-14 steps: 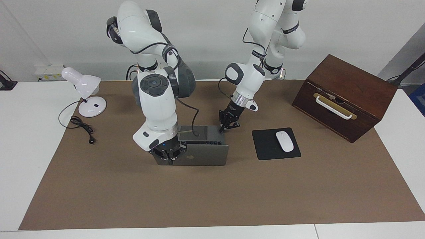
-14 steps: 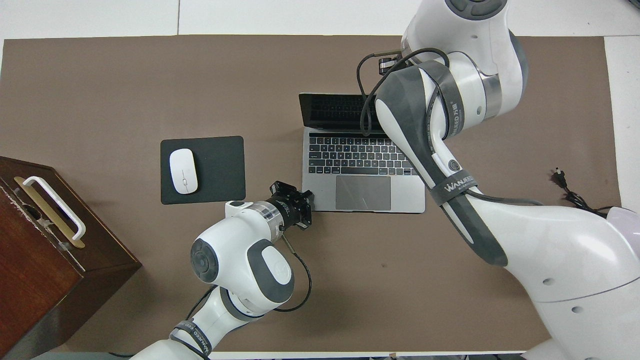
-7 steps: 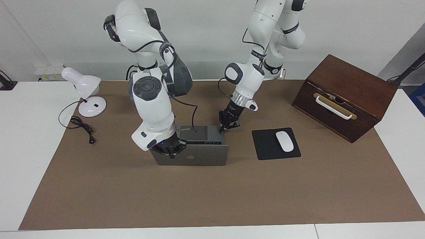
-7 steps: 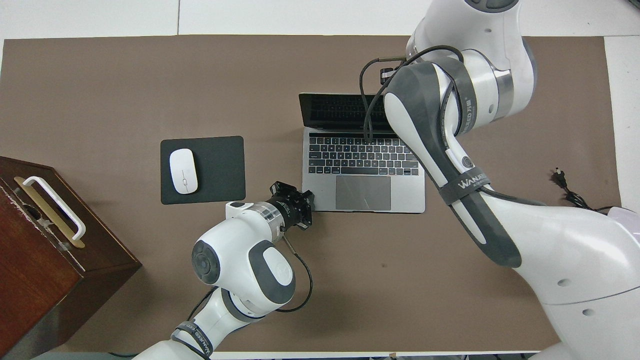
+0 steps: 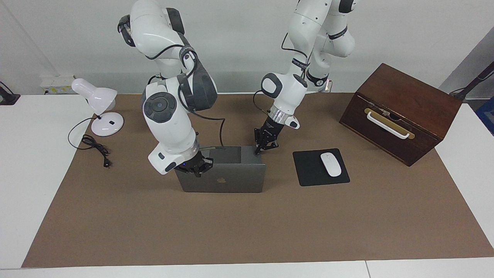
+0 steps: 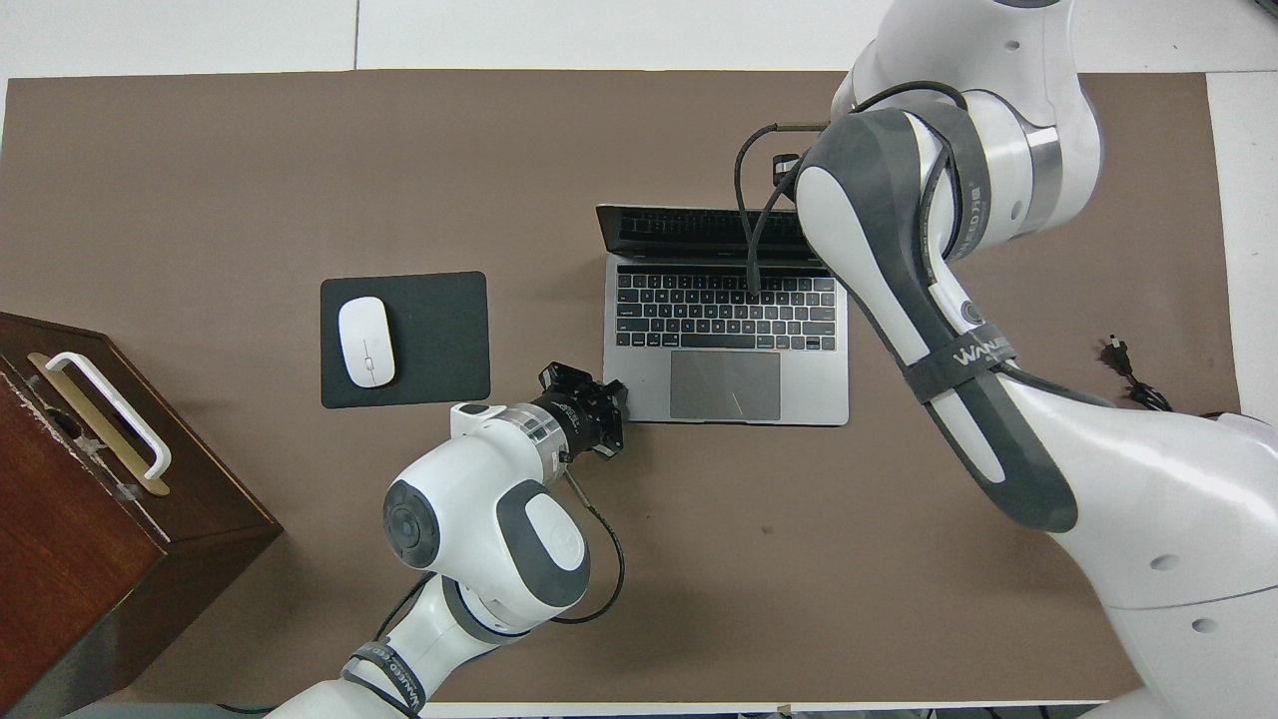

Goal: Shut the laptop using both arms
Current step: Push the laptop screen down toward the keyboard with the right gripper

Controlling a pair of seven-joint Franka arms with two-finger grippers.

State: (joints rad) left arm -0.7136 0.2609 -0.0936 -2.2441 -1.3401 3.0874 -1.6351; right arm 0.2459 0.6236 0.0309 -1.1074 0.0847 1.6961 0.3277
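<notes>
The silver-grey laptop (image 5: 231, 181) stands open mid-table, its lid about upright with the apple logo facing away from the robots. In the overhead view its keyboard (image 6: 724, 310) and trackpad show, and the screen is a narrow strip. My right gripper (image 5: 197, 172) is shut and rests against the lid's top edge, at the corner toward the right arm's end. In the overhead view the right arm hides it. My left gripper (image 5: 257, 151) (image 6: 617, 391) is shut, its tips on the base's corner nearest the robots, toward the left arm's end.
A black mouse pad (image 5: 308, 170) with a white mouse (image 5: 331, 164) lies beside the laptop toward the left arm's end. A brown wooden box (image 5: 401, 112) with a white handle stands past it. A white desk lamp (image 5: 98, 104) and its cable (image 5: 94, 148) are at the right arm's end.
The right gripper has drawn back toward the robots along with the lid's top edge, and the lid has swung from leaning back to about upright. The left gripper has stayed put.
</notes>
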